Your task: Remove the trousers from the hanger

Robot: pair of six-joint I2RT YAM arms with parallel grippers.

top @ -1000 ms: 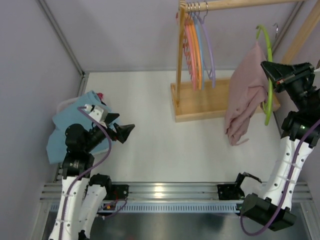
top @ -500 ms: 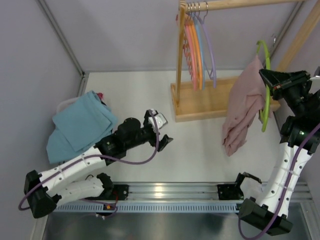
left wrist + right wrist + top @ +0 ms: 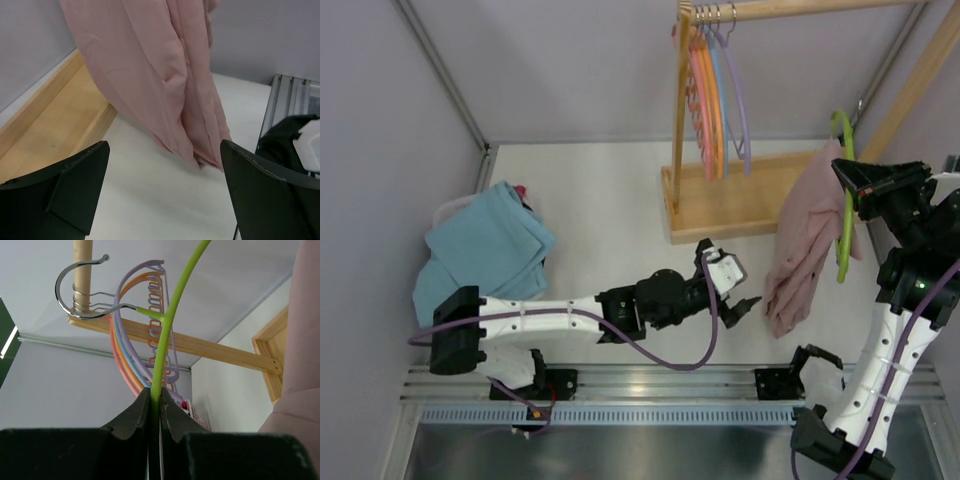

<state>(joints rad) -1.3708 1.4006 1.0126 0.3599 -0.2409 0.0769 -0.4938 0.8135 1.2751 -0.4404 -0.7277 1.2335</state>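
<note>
Overhead camera looks down; both close wrist cameras share the trousers.

- Far side of the table, right of centre: the rack stands on its base, spare hangers bunched on the rail by its left post
- Right edge: the hanger sits off the rail, pinched in the right gripper, in front of the rack's right end
- The trousers hang from that hanger, their lower end near the tabletop
- Just left of that lower end: the left gripper, well above the table, not touching the trousers
- Far left edge: folded cloth lies on the table, well apart from the rack
</note>
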